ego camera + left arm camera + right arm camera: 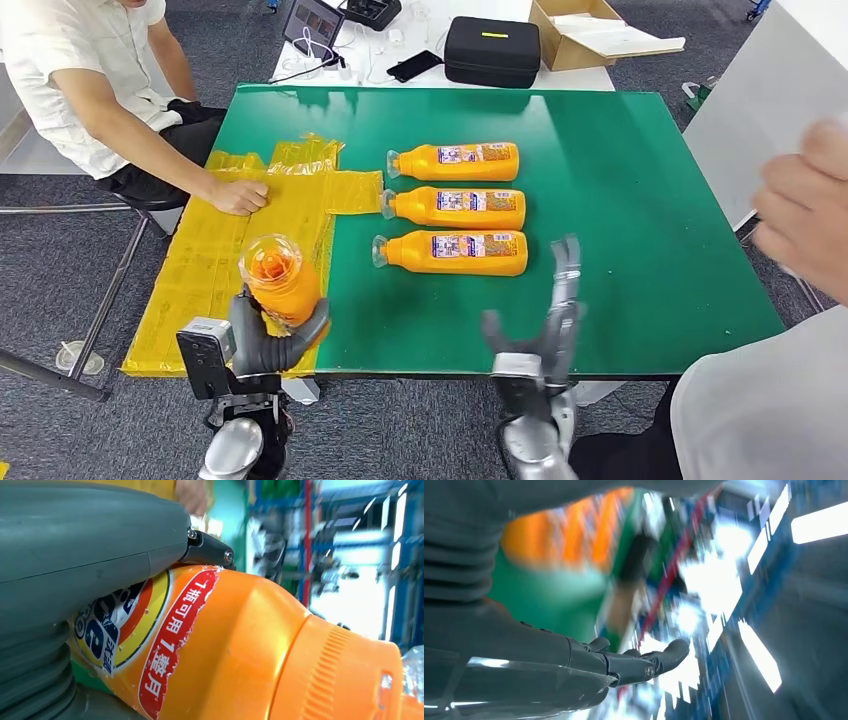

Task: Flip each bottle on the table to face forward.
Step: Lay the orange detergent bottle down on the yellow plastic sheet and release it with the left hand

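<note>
My left hand (268, 335) grips an orange bottle (281, 277) upright above the table's near left corner, its clear cap pointing up at the camera. In the left wrist view the bottle (240, 645) shows a red and yellow label under my thumb. Three more orange bottles lie on their sides in a column on the green table (640, 200): far (457, 160), middle (457, 207) and near (455, 252), caps to the left, labels up. My right hand (548, 325) is raised over the table's near edge, fingers straight and apart, holding nothing; its fingers (634, 662) appear in the blurred right wrist view.
Yellow plastic sheeting (230, 250) covers the table's left edge, with a seated person's hand (238, 196) resting on it. Another person's hand (805, 205) is at the right edge. A black case (492, 50) and a cardboard box (590, 30) sit on a white table behind.
</note>
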You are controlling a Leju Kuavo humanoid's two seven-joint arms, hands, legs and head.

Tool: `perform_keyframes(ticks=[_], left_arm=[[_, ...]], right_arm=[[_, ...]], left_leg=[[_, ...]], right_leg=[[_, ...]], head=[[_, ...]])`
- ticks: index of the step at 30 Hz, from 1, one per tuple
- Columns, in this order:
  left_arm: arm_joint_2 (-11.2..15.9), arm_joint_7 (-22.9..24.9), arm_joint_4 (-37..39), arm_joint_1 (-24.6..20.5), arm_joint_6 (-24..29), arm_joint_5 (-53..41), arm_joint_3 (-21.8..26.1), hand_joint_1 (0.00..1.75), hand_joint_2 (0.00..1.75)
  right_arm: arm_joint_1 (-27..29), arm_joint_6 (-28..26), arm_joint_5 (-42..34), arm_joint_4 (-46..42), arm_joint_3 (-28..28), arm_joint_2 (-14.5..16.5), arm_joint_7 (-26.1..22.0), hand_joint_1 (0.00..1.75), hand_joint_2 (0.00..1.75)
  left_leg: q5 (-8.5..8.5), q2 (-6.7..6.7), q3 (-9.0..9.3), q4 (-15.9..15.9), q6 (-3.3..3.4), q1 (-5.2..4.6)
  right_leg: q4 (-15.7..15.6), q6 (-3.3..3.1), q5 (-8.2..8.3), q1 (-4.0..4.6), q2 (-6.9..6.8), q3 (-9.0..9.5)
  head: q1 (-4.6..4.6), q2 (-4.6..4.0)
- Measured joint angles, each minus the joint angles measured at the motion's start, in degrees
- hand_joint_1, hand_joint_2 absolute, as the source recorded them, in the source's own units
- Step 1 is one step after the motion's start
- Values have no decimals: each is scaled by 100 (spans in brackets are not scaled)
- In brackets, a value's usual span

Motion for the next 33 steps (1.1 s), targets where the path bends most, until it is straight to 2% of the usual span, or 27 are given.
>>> perform_keyframes(ticks=[3,5,8,10,13,15,20,26,27,28,30,31,32,33], left_arm=[[37,71,-58,-58,487,-557,62,175,175],[66,162,-67,-120,937,-1241,98,175,175],[138,613,9,-274,1385,-2764,178,175,175],[215,1033,243,-462,1501,-3815,205,175,175],[315,1653,1038,-943,1300,-4934,207,175,175],[360,1890,1687,-1293,1040,-5297,206,175,175],[400,2034,2764,-1839,747,-5486,188,175,175],[426,2317,3671,-2277,62,-5579,136,171,175],[428,2350,3801,-2338,8,-5592,128,162,175],[431,2373,3920,-2394,-34,-5603,121,134,175],[435,2414,4117,-2498,-107,-5611,115,54,175],[436,2450,4212,-2557,-156,-5601,113,22,175],[438,2495,4303,-2613,-208,-5585,112,8,175],[439,2549,4388,-2666,-267,-5561,113,7,175]], right_arm=[[116,-9,46,-817,-614,144,-3,0,0],[187,-10,-20,-1257,-916,221,-4,0,0],[268,12,-238,-1626,-1143,256,-4,0,0],[284,52,-388,-1669,-1153,277,-4,0,0],[245,51,-806,-1507,-988,239,-4,0,0],[198,43,-975,-1303,-782,179,-4,0,0],[134,20,-1083,-966,-407,74,-4,0,0],[42,16,-1246,-628,-100,-74,-4,0,0],[32,16,-1261,-579,-58,-98,-4,0,0],[23,16,-1274,-533,-18,-120,-4,0,0],[7,16,-1298,-454,45,-158,-4,0,0],[0,16,-1311,-419,70,-175,-4,0,0],[-4,16,-1325,-389,93,-191,-4,0,0],[-6,16,-1341,-362,114,-206,-4,0,0]], left_leg=[[0,-1,0,0,0,0],[0,0,0,0,0,0],[0,0,1,0,0,0],[1,0,1,0,-1,1],[11,0,1,-1,-4,1],[17,2,1,-1,-7,2],[22,6,-1,0,-7,1],[21,4,-6,0,-6,1],[21,4,-6,0,-6,1],[21,4,-6,0,-6,1],[21,3,-6,-1,-6,1],[21,3,-6,-1,-6,1],[21,3,-6,-1,-6,1],[21,3,-6,-1,-6,1]], right_leg=[[0,0,0,0,-1,1],[0,0,0,0,0,1],[0,0,0,0,0,1],[0,0,0,1,0,1],[1,-5,4,2,-2,3],[2,-12,11,3,-1,1],[3,-14,17,3,-1,-3],[3,-13,15,3,-1,-6],[3,-13,15,3,-1,-7],[3,-14,15,3,-1,-7],[3,-14,15,3,-1,-6],[3,-14,15,3,-1,-6],[3,-14,15,3,-1,-5],[4,-14,15,3,-1,-5]], head=[[1,0],[0,0],[1,0],[0,0],[0,0],[1,0],[-1,1],[0,0],[-1,0],[-1,0],[-1,0],[0,0],[0,1],[1,1]])
